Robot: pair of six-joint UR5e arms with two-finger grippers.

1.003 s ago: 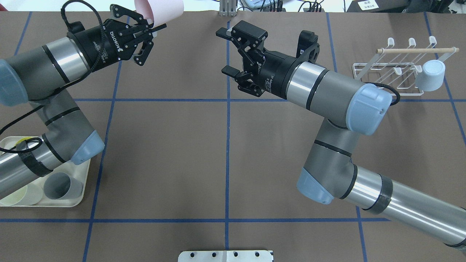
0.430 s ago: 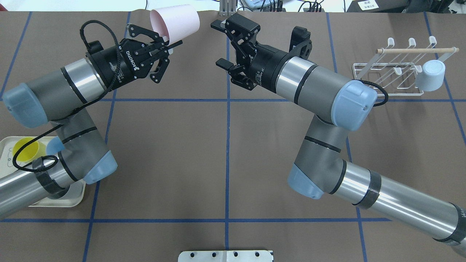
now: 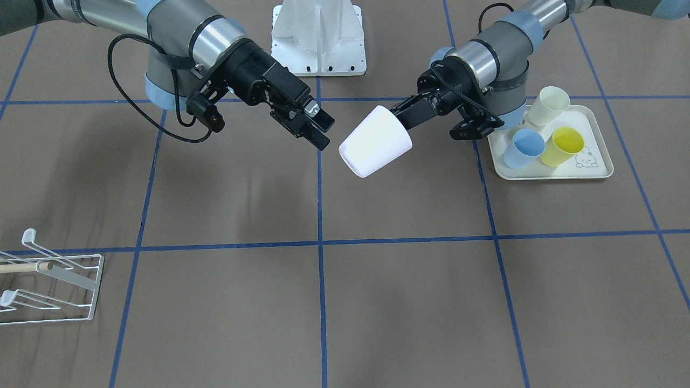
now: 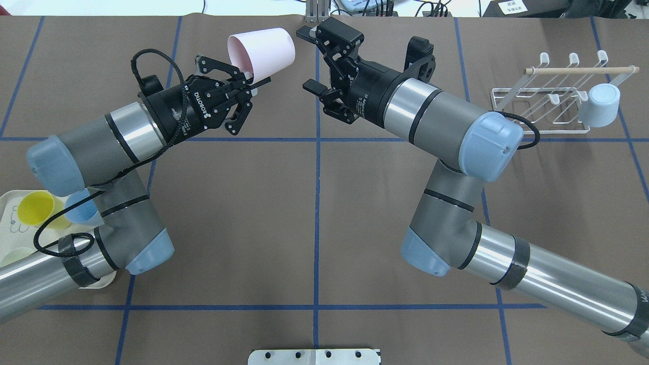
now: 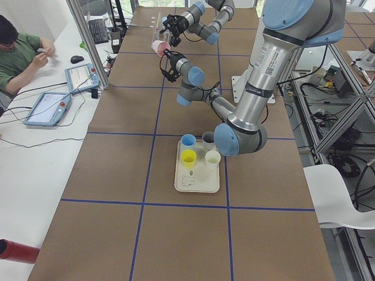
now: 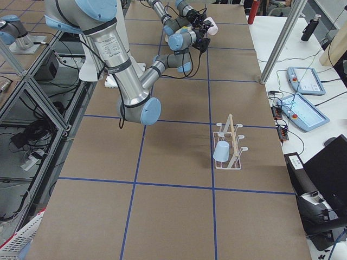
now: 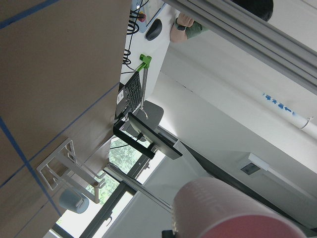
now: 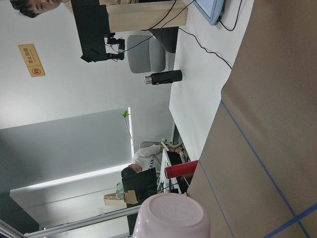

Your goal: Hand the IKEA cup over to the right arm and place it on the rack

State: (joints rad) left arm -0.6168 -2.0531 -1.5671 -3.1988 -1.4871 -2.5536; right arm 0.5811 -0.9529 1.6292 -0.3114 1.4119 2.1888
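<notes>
The pink IKEA cup (image 4: 263,48) hangs in the air over the table's far middle, lying on its side with its base toward the right gripper. My left gripper (image 4: 252,81) is shut on its rim; in the front view the gripper (image 3: 403,115) holds the cup (image 3: 375,141) the same way. My right gripper (image 4: 309,60) is open, a short gap from the cup's base, jaws spread; it also shows in the front view (image 3: 325,133). The right wrist view shows the cup's base (image 8: 171,215) close ahead. The white wire rack (image 4: 537,104) with a wooden dowel stands at the far right.
A pale blue-grey cup (image 4: 600,105) hangs on the rack's right end. A cream tray (image 3: 593,170) by the left arm's base holds a blue cup (image 3: 524,148), a yellow cup (image 3: 563,145) and a cream cup (image 3: 549,105). Operators sit beyond the table's far edge.
My left arm has carried the pink cup to the right and slightly nearer, toward the right gripper. The right gripper has shifted a little toward the far edge and stays open.
</notes>
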